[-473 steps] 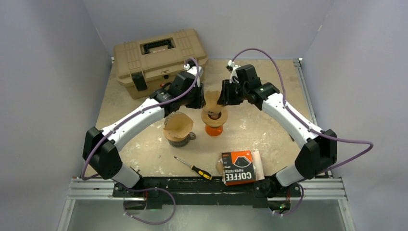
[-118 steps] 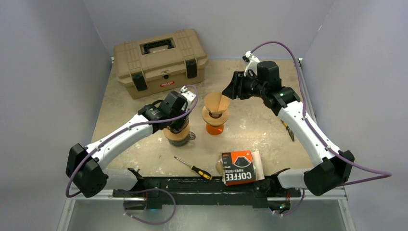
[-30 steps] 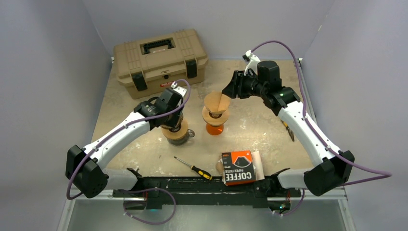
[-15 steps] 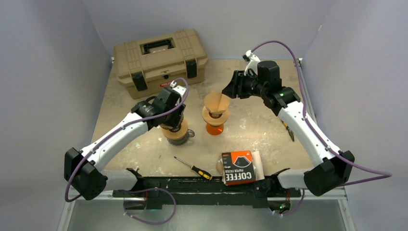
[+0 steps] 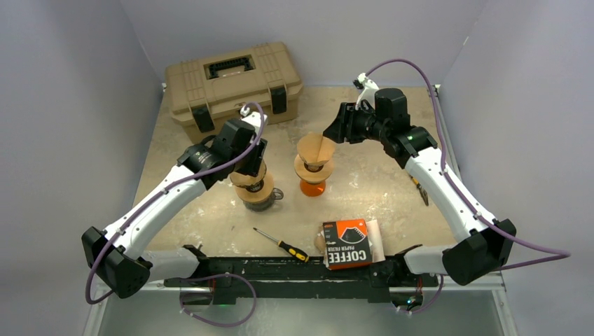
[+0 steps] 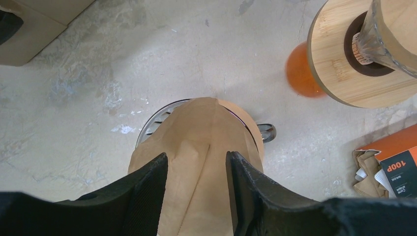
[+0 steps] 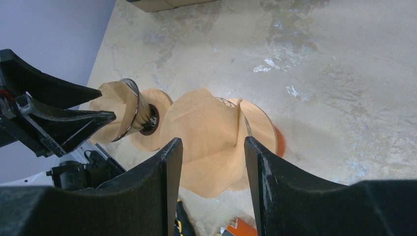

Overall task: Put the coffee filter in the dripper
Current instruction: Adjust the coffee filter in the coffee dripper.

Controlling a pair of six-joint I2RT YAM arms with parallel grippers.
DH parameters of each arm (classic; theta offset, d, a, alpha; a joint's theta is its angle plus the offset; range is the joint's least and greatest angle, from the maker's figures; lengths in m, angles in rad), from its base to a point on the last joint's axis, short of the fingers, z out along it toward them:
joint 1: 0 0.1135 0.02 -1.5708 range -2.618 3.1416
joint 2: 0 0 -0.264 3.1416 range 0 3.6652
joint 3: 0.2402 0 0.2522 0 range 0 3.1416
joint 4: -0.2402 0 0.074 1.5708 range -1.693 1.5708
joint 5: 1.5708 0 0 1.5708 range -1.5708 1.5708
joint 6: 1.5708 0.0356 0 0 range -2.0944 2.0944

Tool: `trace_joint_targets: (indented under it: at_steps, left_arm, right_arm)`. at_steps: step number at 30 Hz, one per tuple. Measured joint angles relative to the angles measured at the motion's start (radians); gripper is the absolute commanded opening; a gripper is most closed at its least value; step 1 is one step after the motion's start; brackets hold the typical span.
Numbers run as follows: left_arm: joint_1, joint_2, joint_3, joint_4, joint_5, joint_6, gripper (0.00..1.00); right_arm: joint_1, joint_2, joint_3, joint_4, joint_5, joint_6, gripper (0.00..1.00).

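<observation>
Left gripper (image 6: pixel 196 162) was spread, straddling the coffee filter (image 6: pixel 206 123) seated in the left dripper (image 6: pixel 150 125), probably released so it stays put. Right gripper (image 7: pixel 212 147) was also spread and idle.

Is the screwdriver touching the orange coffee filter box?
Apart. The top external view shows bare table between the yellow handle of the screwdriver and the coffee filter box.

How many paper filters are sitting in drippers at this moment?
2. The left filter stands in the glass dripper; the centre filter sits in the orange-based dripper. Spares poke from the coffee filter box at the front; their number is hidden.
</observation>
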Motion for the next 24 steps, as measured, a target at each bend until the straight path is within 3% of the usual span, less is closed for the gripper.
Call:
trace_joint_targets:
  at_steps: [24]
  left_arm:
    - [0.0, 0.055, -0.093, 0.041, -0.039, -0.011, 0.37]
  right_arm:
    - [0.0, 0.0, 0.0, 0.0, 0.0, 0.0, 0.53]
